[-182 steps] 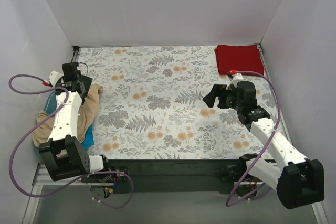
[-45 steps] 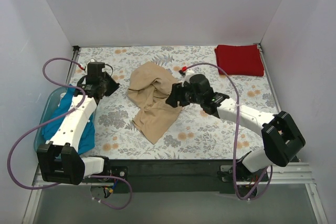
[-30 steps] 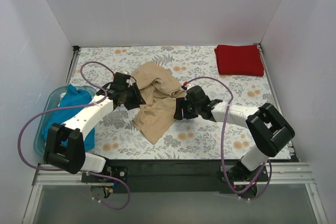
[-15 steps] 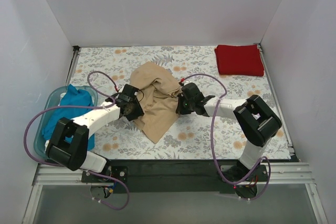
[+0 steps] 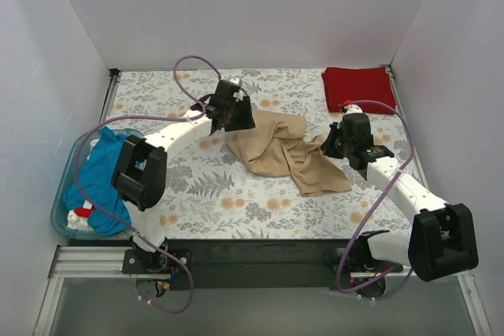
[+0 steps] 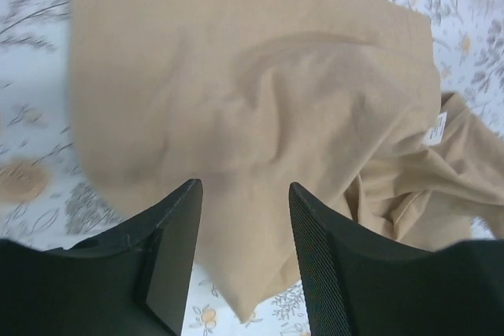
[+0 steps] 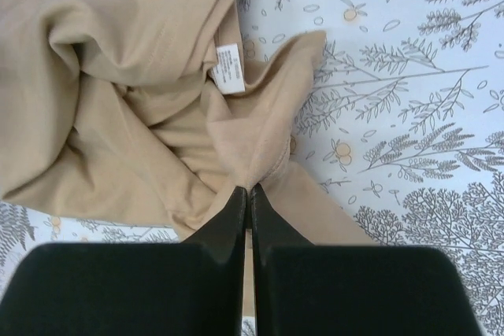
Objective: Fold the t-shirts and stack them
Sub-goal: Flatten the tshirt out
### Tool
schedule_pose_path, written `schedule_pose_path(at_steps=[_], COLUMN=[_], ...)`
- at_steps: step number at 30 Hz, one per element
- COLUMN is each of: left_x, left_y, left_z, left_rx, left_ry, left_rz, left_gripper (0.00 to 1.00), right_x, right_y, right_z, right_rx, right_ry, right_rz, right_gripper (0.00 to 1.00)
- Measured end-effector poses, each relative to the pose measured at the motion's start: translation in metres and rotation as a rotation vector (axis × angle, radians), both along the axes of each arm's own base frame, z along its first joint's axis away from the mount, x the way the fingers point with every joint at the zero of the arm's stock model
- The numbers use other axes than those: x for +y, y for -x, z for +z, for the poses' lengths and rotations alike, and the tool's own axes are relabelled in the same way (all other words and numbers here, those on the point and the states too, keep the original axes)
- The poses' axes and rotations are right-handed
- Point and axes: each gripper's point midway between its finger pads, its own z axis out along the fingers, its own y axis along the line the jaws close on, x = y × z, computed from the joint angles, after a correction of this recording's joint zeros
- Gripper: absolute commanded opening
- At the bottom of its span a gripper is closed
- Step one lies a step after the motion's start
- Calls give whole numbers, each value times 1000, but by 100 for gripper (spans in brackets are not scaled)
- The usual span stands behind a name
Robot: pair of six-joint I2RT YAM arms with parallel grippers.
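One tan shirt (image 5: 279, 151), one red shirt (image 5: 358, 90), one teal shirt (image 5: 98, 179), one tub (image 5: 57, 212).
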Motion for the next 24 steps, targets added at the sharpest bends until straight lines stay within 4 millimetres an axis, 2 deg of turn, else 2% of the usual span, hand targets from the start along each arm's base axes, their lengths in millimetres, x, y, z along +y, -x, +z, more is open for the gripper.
schedule_pose_path(at_steps=[1, 4, 6, 9, 13, 16, 19, 20, 22, 24], left_x=[-10, -43, -67, -98, -126, -130, -125, -121, -117, -112], left_y=[3, 12, 19, 21, 8, -11, -22, -22, -22, -21], left_z=[-14, -26, -27, -19, -8, -18, -41, -51, -66, -70], left_rx=[20, 6, -26, -107, -224, -274, -270, -258, -236, -224], left_ry=[-20, -80, -123, -181, -264, -363, -456, -485, -521, -545], left_rz=[-29, -163, -250, -338, -394, -389, -379, -382, -386, -393], left_gripper=[54, 60, 62, 63, 63, 62, 56, 51, 28, 12], right_x=[-1, -5, -7, -10, -12, -13, -15, -15, -17, -17], right_y=[2, 9, 11, 13, 15, 16, 16, 16, 15, 15], right_z=[-2, -10, -12, -14, -16, -17, -17, -17, -17, -16], right_rx=[9, 49, 59, 73, 82, 88, 90, 90, 90, 92], right_ry=[6, 28, 34, 41, 48, 50, 51, 52, 52, 46], right_rz=[4, 14, 12, 9, 12, 13, 10, 8, 4, 5], right_gripper=[1, 1, 1, 1, 1, 1, 1, 1, 1, 1])
